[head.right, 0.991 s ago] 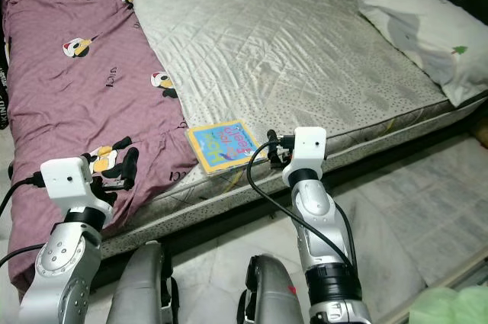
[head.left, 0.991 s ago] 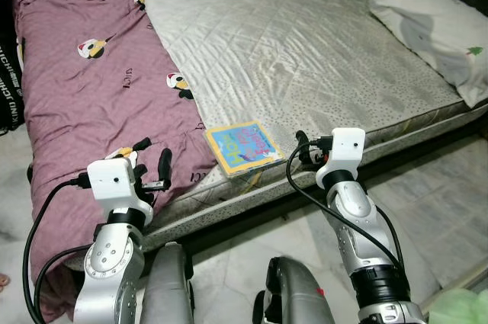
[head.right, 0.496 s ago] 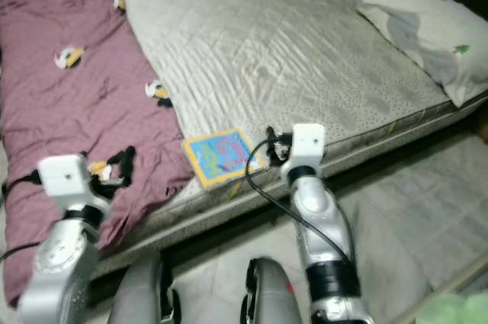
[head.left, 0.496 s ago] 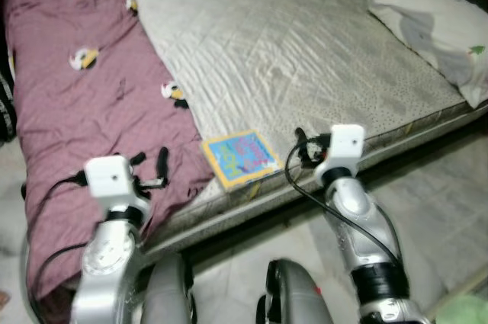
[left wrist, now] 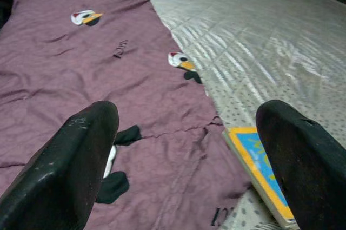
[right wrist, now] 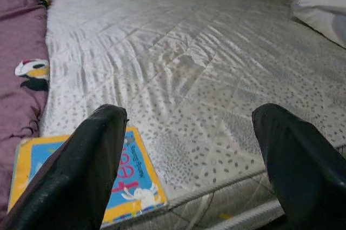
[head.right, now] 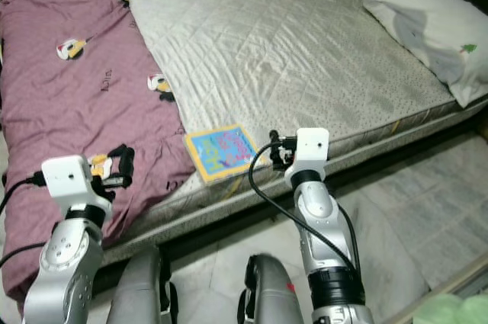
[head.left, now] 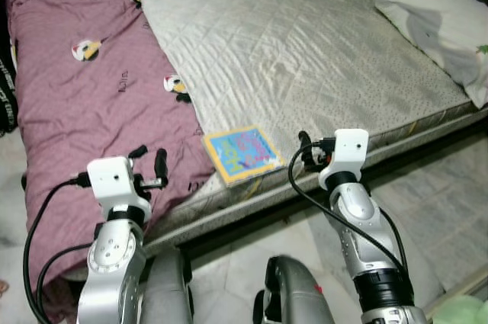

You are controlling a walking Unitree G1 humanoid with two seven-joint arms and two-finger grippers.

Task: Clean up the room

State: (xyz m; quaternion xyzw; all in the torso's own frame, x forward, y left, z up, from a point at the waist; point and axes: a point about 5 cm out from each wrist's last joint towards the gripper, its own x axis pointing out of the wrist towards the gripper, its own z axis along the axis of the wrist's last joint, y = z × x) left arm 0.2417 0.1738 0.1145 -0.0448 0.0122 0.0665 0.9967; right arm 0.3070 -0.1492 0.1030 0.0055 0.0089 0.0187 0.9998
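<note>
From the head, a yellow-bordered blue book (head.left: 242,153) lies at the mattress (head.left: 305,49) edge, touching the purple blanket (head.left: 84,88). The left wrist view has the left claw (left wrist: 186,159) spread wide over blanket and book. The right wrist view has the right claw (right wrist: 189,159) equally spread, book beneath one finger.

Quilted satiny mattress (head.left: 305,42); matt purple cloth blanket (head.left: 84,95); glossy book (head.left: 242,153).

Even indoor light, sharp head views. Soft sheen on mattress (head.left: 305,42) quilting. Wrist views: near black fingers (left wrist: 70,170) blurred, far corners dark.
</note>
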